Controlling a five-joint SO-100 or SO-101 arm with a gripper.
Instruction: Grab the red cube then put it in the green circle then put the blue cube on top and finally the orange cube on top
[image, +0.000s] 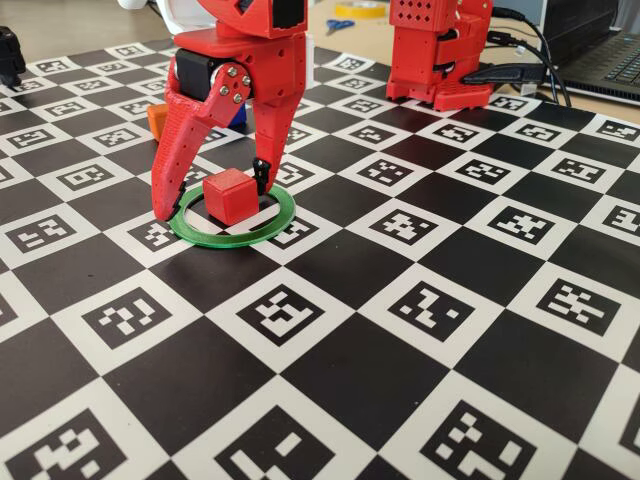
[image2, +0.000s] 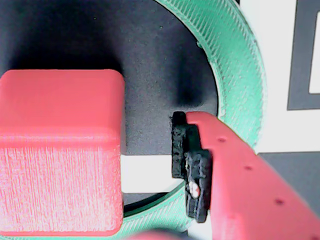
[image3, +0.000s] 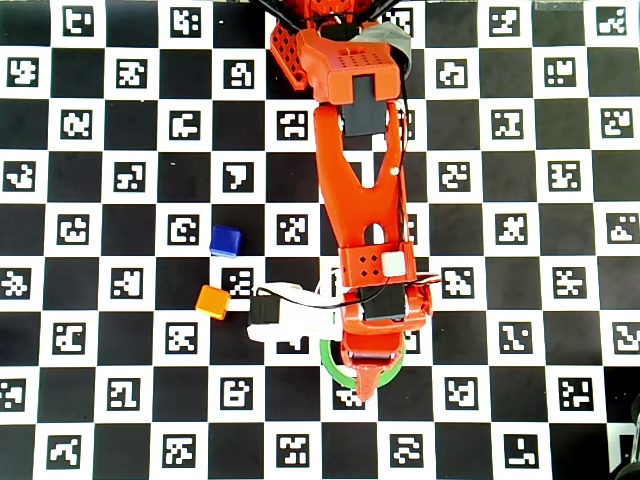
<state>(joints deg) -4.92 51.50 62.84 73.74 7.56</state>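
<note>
The red cube (image: 230, 195) rests on the mat inside the green circle (image: 262, 229), upright and near the ring's back part. My red gripper (image: 212, 198) stands open astride the cube, one finger on each side, both clear of it. In the wrist view the red cube (image2: 60, 150) fills the left; a dark gap separates it from the black-padded fingertip (image2: 191, 165), with the green circle (image2: 235, 75) curving behind. Seen from overhead, the blue cube (image3: 226, 240) and the orange cube (image3: 212, 301) lie left of the arm; the arm hides the red cube there.
A black-and-white checkered marker mat (image: 420, 300) covers the table. The arm's red base (image: 440, 50) stands at the back, with a laptop (image: 600, 50) and cables to its right. In the fixed view the orange cube (image: 158, 118) peeks out behind the gripper.
</note>
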